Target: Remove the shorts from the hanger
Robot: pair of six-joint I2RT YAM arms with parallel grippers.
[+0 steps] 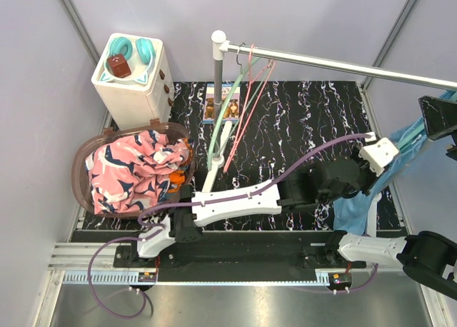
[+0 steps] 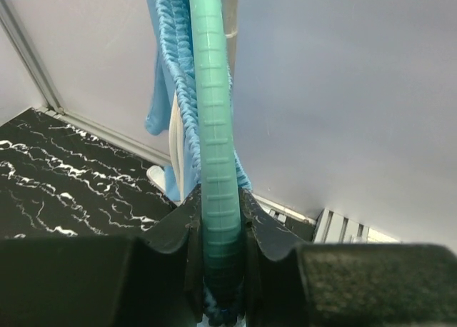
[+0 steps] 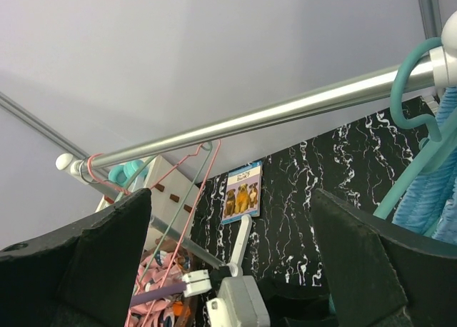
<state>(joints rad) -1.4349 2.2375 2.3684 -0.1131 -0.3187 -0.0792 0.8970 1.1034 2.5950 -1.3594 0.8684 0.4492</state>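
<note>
You have the black marbled table (image 1: 307, 113) below a long metal rail (image 1: 335, 63). In the brown basket (image 1: 84, 163) at the left lie the pink printed shorts (image 1: 128, 166), and the orange patterned shorts (image 1: 178, 175) show at their right side. The light blue shorts (image 1: 355, 209) hang at the far right on a teal hanger (image 2: 214, 127), which hooks over the rail. Empty pink and green hangers (image 1: 249, 56) hang near the rail's left end. Your left gripper (image 2: 219, 213) is clamped on the teal hanger. Your right gripper (image 3: 230, 198) is spread wide and holds nothing.
</note>
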